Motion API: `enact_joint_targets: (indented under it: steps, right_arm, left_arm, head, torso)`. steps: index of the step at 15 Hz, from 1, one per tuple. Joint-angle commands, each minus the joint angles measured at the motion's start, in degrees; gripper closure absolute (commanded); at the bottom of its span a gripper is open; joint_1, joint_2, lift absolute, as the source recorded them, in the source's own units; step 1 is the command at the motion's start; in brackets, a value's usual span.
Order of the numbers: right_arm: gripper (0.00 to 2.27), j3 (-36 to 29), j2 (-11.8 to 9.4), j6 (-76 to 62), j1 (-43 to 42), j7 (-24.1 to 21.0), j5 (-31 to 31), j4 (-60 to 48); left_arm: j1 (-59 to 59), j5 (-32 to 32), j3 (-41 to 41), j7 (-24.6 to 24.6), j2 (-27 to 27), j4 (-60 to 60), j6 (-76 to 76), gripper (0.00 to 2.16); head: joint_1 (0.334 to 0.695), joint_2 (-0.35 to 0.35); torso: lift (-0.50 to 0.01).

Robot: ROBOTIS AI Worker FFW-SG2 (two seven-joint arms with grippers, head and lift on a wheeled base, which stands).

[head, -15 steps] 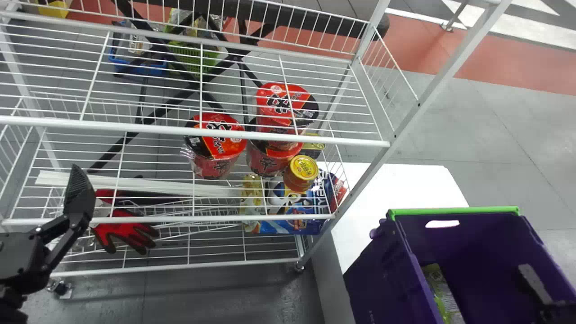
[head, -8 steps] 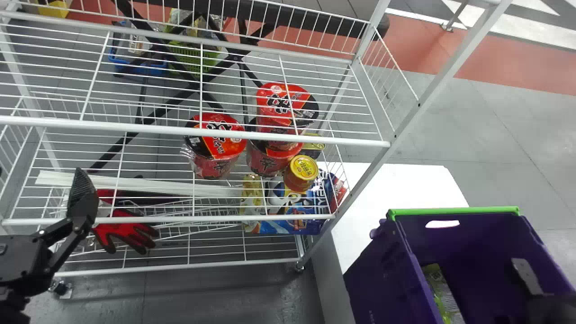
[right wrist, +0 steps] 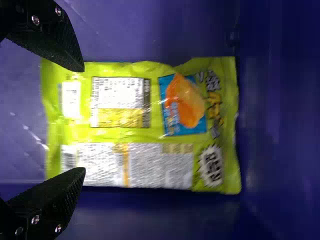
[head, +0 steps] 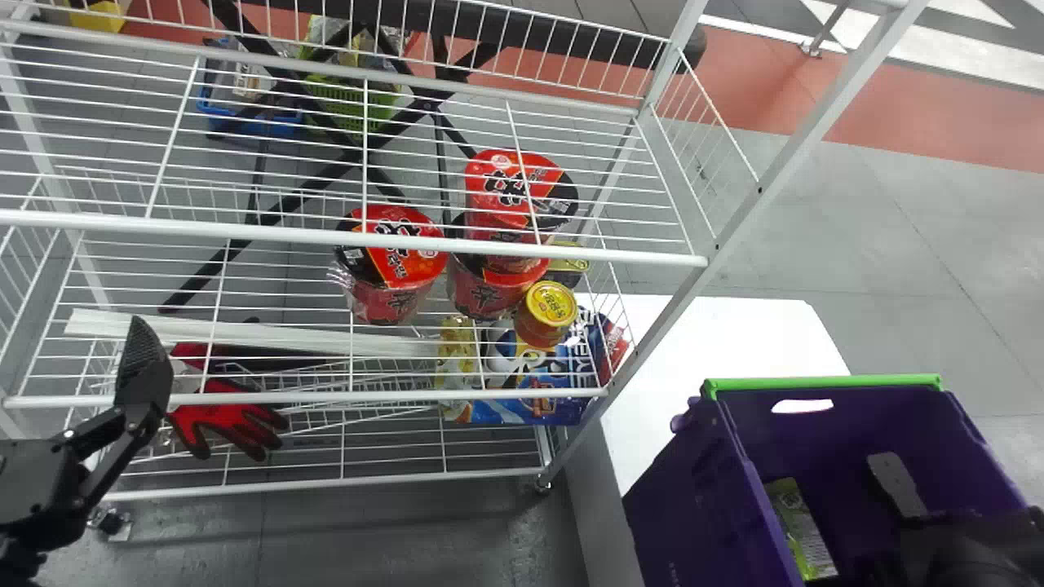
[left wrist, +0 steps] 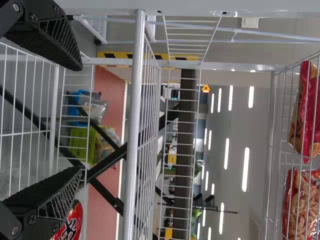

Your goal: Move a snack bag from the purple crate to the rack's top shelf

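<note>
Inside the purple crate (head: 693, 489), at its left side in the head view, lies a green snack bag (head: 799, 526). My right gripper (head: 897, 489) is in the crate, to the right of that bag. In the right wrist view the green snack bag (right wrist: 145, 130) lies flat beyond my right gripper (right wrist: 80, 120), whose fingers stand wide apart with nothing between them. My left gripper (head: 143, 367) is parked before the rack at the left; in the left wrist view my left gripper (left wrist: 80, 117) is open and empty. Red snack bags (left wrist: 307, 110) rest on a rack shelf in the left wrist view.
The white wire rack (head: 489, 395) holds red noodle cups (head: 391, 261), a yellow-lidded can (head: 548, 306), a blue package (head: 530, 391) and red gloves (head: 228, 416). A white table (head: 726, 334) stands beside the rack's right post, beside the crate.
My right gripper has moved left and farther in within the crate, closer to the green bag. The left gripper has shifted only slightly. The rack's goods have stayed put.
</note>
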Motion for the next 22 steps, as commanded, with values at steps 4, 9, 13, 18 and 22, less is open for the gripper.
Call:
enact_joint_targets:
  steps: [4,9,13,18,22]
  right_arm:
    - [0.10,2.83,-0.76,-3.54,-0.31,-3.81,1.61,3.80]
    - [0.15,2.57,-2.26,-7.76,-0.58,-5.74,0.30,9.07]
    - [0.18,0.29,-3.84,-8.11,0.39,-1.52,-7.35,9.16]
    - [0.18,-2.18,-5.33,-8.11,-1.11,-0.29,-7.53,12.33]
    - [0.19,-2.00,-5.60,-9.87,-1.28,-1.43,-7.09,14.00]
  left_arm:
    - [0.18,0.01,0.18,0.09,-0.01,0.29,0.09,0.11]
    - [0.00,0.09,0.53,0.09,-0.01,0.99,-0.09,0.11]
    - [-0.79,0.18,0.44,0.00,0.08,2.05,0.09,0.11]
    - [-0.79,0.97,1.06,0.00,1.04,2.48,-0.09,0.11]
    - [-0.88,0.97,1.50,0.00,1.04,3.28,-0.26,0.11]
  head:
    - [0.695,-0.350]
    - [0.695,-0.350]
    - [0.695,-0.350]
    - [0.695,-0.350]
    - [0.695,-0.350]
  torso:
    - [-0.455]
    - [-0.455]
    - [-0.455]
    - [-0.455]
    - [-0.455]
